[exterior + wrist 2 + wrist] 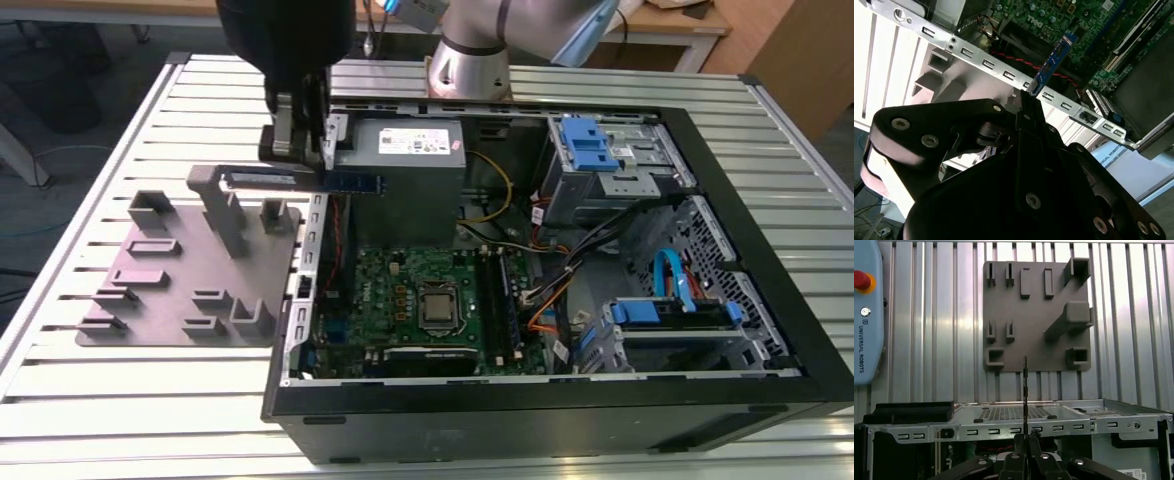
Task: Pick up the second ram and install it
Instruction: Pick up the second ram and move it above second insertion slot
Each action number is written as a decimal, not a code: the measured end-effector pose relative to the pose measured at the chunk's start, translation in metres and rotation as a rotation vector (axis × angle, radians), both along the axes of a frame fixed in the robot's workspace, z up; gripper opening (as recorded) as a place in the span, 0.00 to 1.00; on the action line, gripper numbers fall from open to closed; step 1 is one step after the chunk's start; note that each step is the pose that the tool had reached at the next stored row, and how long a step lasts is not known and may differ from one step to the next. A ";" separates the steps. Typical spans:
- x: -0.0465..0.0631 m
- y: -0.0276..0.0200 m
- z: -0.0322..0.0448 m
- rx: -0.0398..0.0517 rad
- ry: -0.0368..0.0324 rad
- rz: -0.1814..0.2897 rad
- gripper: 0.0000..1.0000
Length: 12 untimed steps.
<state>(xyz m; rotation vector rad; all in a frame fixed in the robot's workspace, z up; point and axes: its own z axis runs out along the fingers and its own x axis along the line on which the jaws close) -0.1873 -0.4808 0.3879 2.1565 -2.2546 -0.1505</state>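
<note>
second ram (pixel 355 182) gripped (level), gripper (pixel 299 160) over case wall (pixel 304 300)

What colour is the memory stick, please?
The flat memory stick is blue; second wrist view shows it best.

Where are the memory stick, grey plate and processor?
memory stick (pixel 1053 62), second wrist view, its blue face.
grey plate (pixel 1024 322), first wrist view, bare flat middle.
processor (pixel 437 307), exterior view, its metal top.

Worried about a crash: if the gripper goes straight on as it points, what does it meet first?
Likely the case's slotted rim: the gripper, shut on the ram, points down about over it. Depth is unclear, so it may pass just beside.
</note>
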 end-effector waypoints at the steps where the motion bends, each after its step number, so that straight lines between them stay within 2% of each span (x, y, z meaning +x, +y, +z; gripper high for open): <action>1: 0.003 0.0000 0.0000 0.0000 0.0005 0.000 0.11; 12: 0.026 0.0000 -0.0001 0.0000 0.0045 0.000 0.11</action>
